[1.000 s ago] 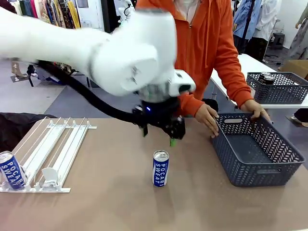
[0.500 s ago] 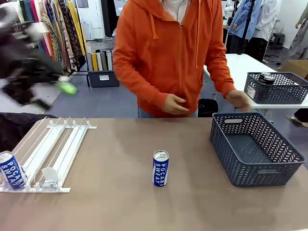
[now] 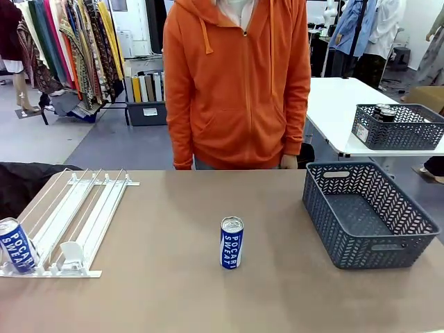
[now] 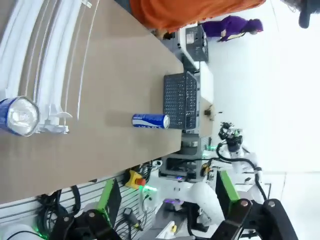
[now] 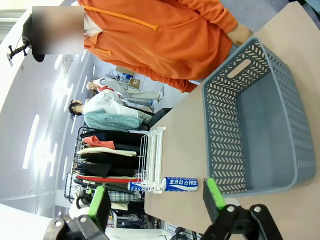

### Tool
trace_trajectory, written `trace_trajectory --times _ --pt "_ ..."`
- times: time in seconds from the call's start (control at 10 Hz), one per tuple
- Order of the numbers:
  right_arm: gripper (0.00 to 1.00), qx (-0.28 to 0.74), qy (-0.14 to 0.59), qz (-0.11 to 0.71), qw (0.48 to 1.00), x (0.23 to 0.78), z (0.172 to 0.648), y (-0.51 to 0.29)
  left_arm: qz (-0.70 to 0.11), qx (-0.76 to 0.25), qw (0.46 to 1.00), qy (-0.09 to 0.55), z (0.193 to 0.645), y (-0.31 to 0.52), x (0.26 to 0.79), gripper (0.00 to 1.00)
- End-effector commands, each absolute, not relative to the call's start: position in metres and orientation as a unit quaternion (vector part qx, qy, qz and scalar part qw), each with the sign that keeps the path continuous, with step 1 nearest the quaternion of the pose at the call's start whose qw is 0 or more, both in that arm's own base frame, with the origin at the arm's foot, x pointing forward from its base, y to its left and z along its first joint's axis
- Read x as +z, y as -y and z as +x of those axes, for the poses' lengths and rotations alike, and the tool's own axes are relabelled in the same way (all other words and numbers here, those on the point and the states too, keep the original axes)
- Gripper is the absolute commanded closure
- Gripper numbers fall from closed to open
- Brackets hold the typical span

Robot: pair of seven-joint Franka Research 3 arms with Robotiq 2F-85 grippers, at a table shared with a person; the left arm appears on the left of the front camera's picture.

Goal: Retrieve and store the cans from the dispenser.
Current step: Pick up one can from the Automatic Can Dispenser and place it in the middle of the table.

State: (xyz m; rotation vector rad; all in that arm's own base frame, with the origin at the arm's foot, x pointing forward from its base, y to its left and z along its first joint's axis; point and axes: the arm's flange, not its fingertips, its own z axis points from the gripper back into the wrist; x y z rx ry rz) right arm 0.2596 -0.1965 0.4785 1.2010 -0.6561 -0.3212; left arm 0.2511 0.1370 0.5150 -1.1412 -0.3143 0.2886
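One blue can stands upright alone at the middle of the table; it also shows in the left wrist view and the right wrist view. Another blue can sits at the near end of the white dispenser, in its leftmost lane. My left gripper is open, high and well back from the table, with nothing between its fingers. From off the table's other side, my right gripper looks across, also open and empty.
An empty dark grey basket stands at the table's right. A person in an orange hoodie stands at the far edge, hands down. On a white table behind them, a smaller basket holds dark cans.
My left arm pulled away from above the middle can, swung left and left the front view. The person took both hands off the basket and lowered them.
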Motion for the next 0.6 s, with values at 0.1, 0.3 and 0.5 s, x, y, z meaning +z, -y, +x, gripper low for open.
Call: trace_trajectory --times 0.1,0.3,0.5 --pt "0.00 -0.147 0.311 0.558 0.755 0.4820 0.2624 0.1955 -0.518 0.118 0.834 0.147 0.2557 -0.1172 0.5250 0.00" --pt "0.00 -0.147 0.311 0.558 0.755 0.4820 0.2624 0.1955 -0.518 0.118 0.834 0.147 0.2557 -0.1172 0.5250 0.00" --pt "0.00 -0.147 0.311 0.558 0.755 0.4820 0.2624 0.1955 -0.518 0.118 0.834 0.147 0.2557 -0.1172 0.5250 0.00"
